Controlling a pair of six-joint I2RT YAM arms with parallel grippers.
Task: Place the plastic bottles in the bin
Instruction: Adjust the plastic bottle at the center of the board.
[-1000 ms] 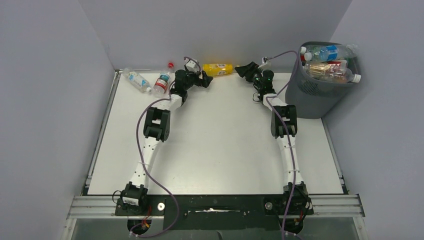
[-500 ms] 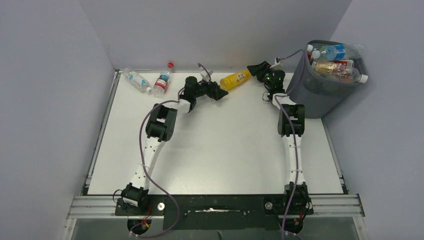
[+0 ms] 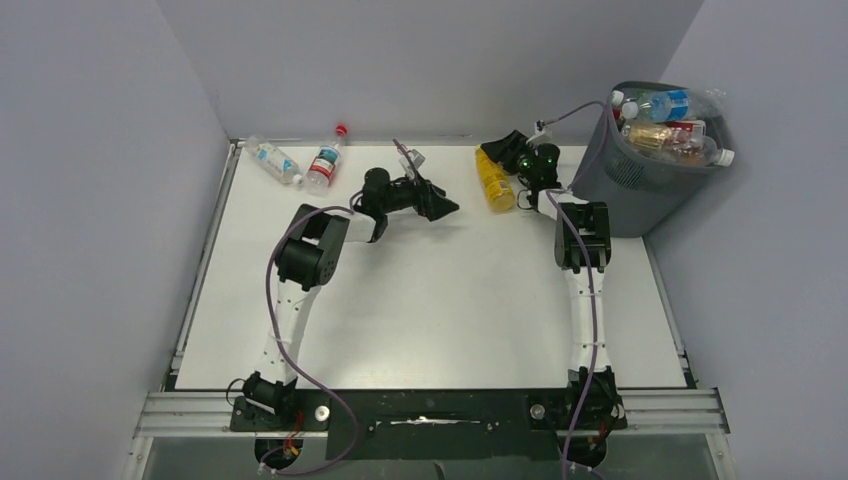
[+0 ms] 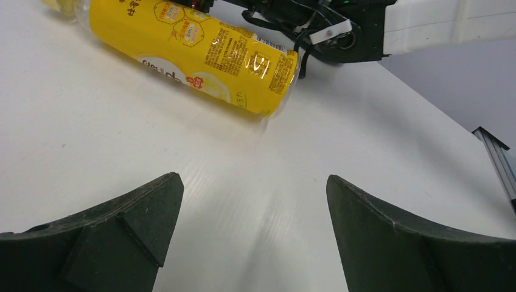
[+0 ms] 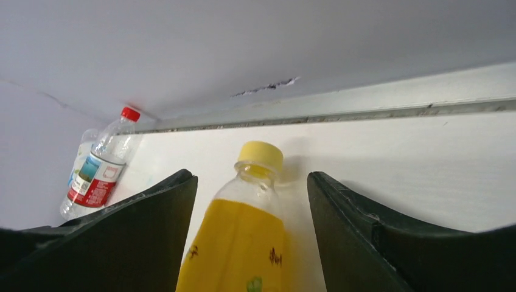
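A yellow bottle (image 3: 494, 180) lies on the white table near the back, its cap toward the back wall. My right gripper (image 3: 498, 151) is open, its jaws on either side of the bottle's neck without touching it; in the right wrist view (image 5: 251, 177) the bottle (image 5: 234, 243) fills the gap. My left gripper (image 3: 441, 206) is open and empty, to the left of the bottle; its wrist view (image 4: 255, 207) shows the bottle (image 4: 195, 52) ahead. Two clear bottles (image 3: 273, 160) (image 3: 324, 164) lie at the back left. The dark mesh bin (image 3: 640, 190) at the back right holds several bottles (image 3: 665, 125).
The grey back wall and a metal rail (image 5: 365, 106) run just behind the yellow bottle. Side walls enclose the table. The red-capped bottle (image 5: 100, 170) shows to the left in the right wrist view. The right arm (image 4: 389, 27) lies across the top of the left wrist view.
The yellow bottle has swung from lying along the back wall to pointing forward. My left gripper has moved right and toward the front, away from it. My right gripper has come over its cap end.
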